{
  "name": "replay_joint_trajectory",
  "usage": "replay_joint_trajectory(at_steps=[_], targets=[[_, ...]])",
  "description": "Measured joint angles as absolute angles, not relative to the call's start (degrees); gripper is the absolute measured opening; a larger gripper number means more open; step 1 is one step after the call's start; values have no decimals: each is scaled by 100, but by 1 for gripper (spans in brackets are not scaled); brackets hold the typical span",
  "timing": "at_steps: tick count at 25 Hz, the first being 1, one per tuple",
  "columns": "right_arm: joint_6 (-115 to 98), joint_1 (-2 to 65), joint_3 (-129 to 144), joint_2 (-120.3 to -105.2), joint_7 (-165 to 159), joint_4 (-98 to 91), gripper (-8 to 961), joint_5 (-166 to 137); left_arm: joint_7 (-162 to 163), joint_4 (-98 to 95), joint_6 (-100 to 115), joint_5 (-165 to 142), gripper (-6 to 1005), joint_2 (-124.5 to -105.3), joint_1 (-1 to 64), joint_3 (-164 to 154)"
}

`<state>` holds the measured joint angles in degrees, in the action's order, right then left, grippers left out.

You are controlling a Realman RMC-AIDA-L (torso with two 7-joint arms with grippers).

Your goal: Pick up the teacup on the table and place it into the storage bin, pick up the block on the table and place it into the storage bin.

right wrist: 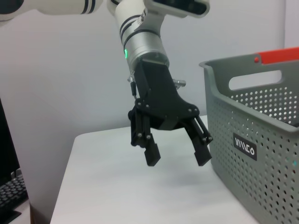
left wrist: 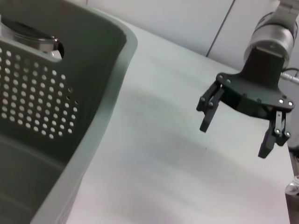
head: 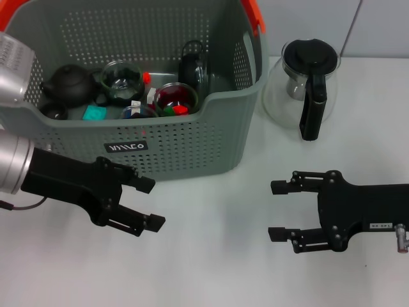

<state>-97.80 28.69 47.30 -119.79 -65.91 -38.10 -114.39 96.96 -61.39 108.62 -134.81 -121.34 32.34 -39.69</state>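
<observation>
storage bin (head: 192, 150), long axis left-right

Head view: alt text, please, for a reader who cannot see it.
Two open end effectors, left and right, hover empty over a white table before a grey bin holding teaware. A glass pot stands beside the bin.

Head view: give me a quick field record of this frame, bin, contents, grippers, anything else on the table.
bin: large grey perforated plastic storage bin with orange handle, far left of the white table
bin contents: dark teapot, glass cups, small red and teal pieces
left gripper: open, empty, low over the table in front of the bin
right gripper: open, empty, over the table on the right
beside bin: glass pot with black lid and handle, standing on the table to its right
</observation>
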Motion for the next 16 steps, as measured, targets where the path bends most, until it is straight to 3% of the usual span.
replay_joint_trajectory(at_steps=[16], targets=[[-9858, 2865, 4683, -11988, -6592, -3822, 822, -11416, 9685, -6128, 10832, -13491, 843, -12137, 3234, -3958]])
